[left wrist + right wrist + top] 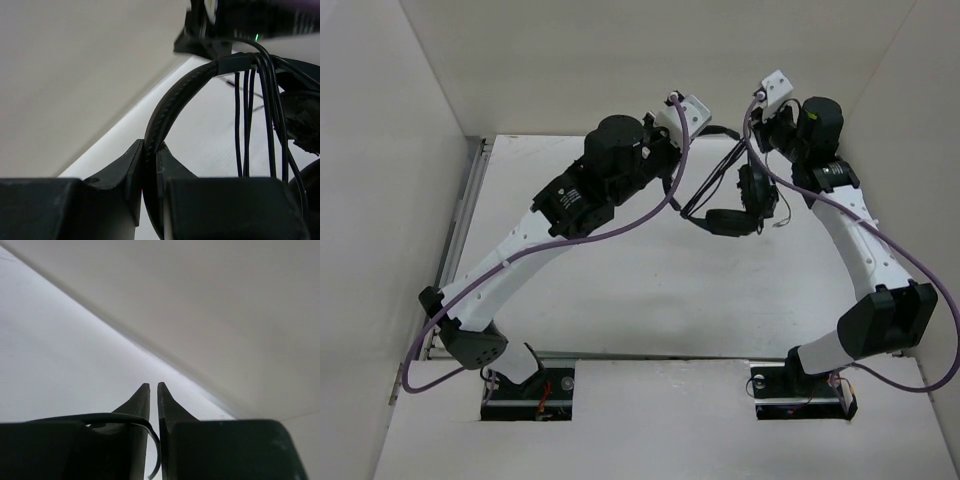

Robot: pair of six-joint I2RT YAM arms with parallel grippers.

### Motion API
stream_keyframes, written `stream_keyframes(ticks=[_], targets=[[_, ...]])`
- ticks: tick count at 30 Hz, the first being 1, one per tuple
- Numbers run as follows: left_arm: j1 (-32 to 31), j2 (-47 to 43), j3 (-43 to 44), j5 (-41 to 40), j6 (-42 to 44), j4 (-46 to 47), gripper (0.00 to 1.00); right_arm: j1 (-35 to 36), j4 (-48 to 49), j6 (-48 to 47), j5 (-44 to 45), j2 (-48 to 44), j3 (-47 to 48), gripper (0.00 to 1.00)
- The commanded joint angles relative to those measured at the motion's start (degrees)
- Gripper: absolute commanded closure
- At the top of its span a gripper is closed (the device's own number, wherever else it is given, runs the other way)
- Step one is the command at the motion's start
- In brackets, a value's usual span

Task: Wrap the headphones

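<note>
The black headphones (727, 220) hang above the back of the table between the two arms. My left gripper (150, 145) is shut on the thin padded headband (172, 95), which arches up and right from the jaws. Several turns of the thin dark cable (247, 125) hang from the headband's far end. In the top view the left gripper (708, 132) is mostly hidden by its wrist. My right gripper (153, 385) stands open by a narrow slit, and a loop of the cable (100, 416) curves down loosely through the gap. From above, the right gripper (757, 140) sits just above the earcups.
Thick purple robot cables (650, 215) sag along the arms. White walls close in the table at the back and both sides. A metal rail (460, 220) runs along the left edge. The right arm's wrist (215, 30) is close above the headband.
</note>
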Motion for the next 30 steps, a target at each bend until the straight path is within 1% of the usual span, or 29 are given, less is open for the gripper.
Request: stream_keyframes(ticks=[1,3,7,11,15,20,26,30], targets=[[-0.9,0.2,8.9,3.2,-3.5,2.9,1.00,-1.0,0.8,15.8,-13.7,-1.1,-1.4,0.81],[-1.4,1.3,12.0,3.5,-3.7,2.8,1.00,-1.0,2.6,21.8,-18.8,-1.0,-2.5,0.79],[-1.4,4.1,19.9,3.6,-6.5,1.1,1.00,-0.7,10.7,36.6,-26.6,-1.1,-7.1,0.72],[-0.3,7.1,27.2,3.5,-8.9,-0.2,1.00,0.8,24.2,53.9,-32.0,-1.3,-14.1,0.65],[0.5,9.0,31.6,2.8,-10.0,-0.2,1.00,2.5,36.8,67.6,-33.3,-1.6,-21.1,0.60],[1.8,11.3,36.3,1.9,-11.2,0.0,1.00,4.7,44.0,74.8,-32.4,-2.2,-26.6,0.56],[3.1,14.5,42.3,0.3,-11.3,1.0,1.00,6.3,46.1,76.5,-32.6,-2.5,-29.6,0.53],[4.2,15.7,44.4,-1.1,-11.3,1.7,1.00,7.6,46.3,76.6,-33.0,-2.9,-30.9,0.52]])
